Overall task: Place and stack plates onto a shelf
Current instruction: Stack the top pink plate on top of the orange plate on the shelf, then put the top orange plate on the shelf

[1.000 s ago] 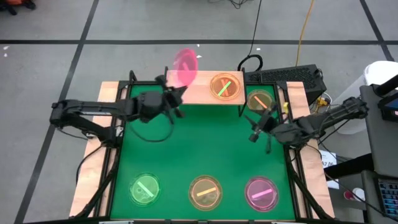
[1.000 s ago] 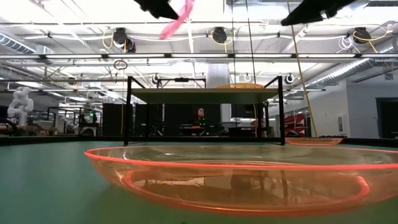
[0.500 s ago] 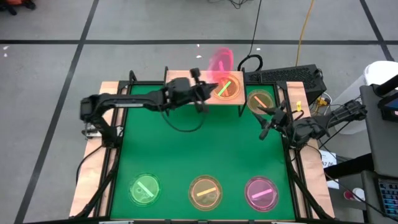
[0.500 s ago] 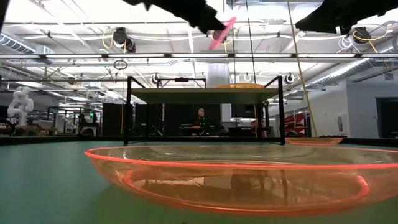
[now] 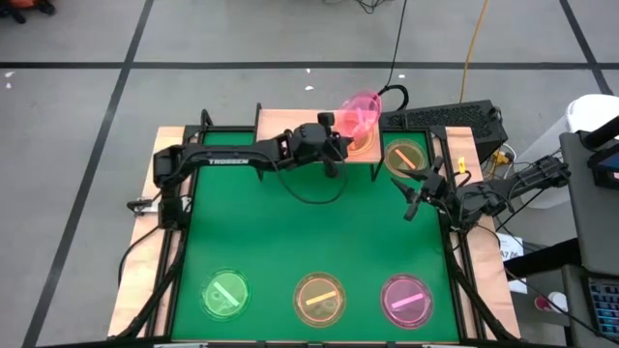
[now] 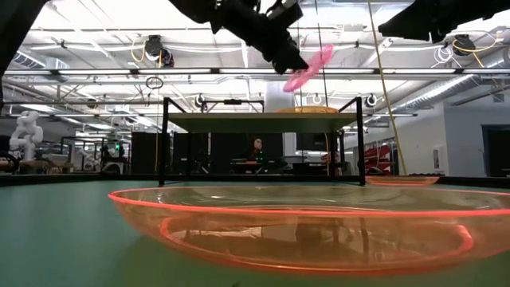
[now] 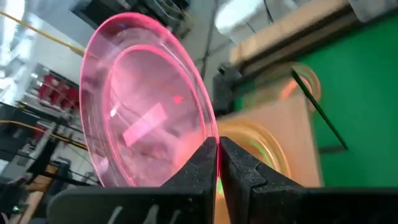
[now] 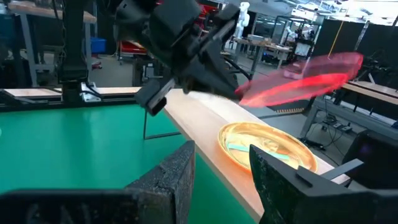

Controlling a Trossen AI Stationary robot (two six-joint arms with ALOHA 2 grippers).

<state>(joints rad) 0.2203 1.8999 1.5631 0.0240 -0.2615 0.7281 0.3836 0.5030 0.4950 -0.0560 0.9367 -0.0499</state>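
Observation:
My left gripper (image 5: 340, 126) reaches over the light-wood shelf (image 5: 290, 143) and is shut on a pink plate (image 5: 361, 109). The plate hovers tilted above the orange plate (image 5: 364, 143) that rests on the shelf's right end. In the low view the pink plate (image 6: 309, 67) floats above the shelf (image 6: 259, 119) and the orange plate (image 6: 307, 110). My right gripper (image 5: 418, 189) is open near the table's right edge, beside another orange plate (image 5: 404, 157) lying right of the shelf. Its fingers (image 8: 180, 171) touch nothing. My left gripper (image 7: 218, 152) pinches the pink plate's rim (image 7: 210, 127) between its two fingers, on the edge nearest the arm. The fingers come from the table's left, roughly level. The plate (image 7: 143, 106) is lifted clear and tilted over the shelf's orange plate (image 7: 264, 146).
A green plate (image 5: 225, 293), an orange plate (image 5: 319, 298) and a pink plate (image 5: 406, 298) lie in a row on the green mat (image 5: 290, 232) near its near edge. The orange one (image 6: 303, 231) fills the low view's foreground. A bulky black object sits behind the table's right corner.
My left gripper has carried the pink plate toward the table's right, from the shelf's left end to above the orange plate at its right end. The plate has tipped from steep to flatter. My right gripper drew slightly toward the right edge, then stayed still.

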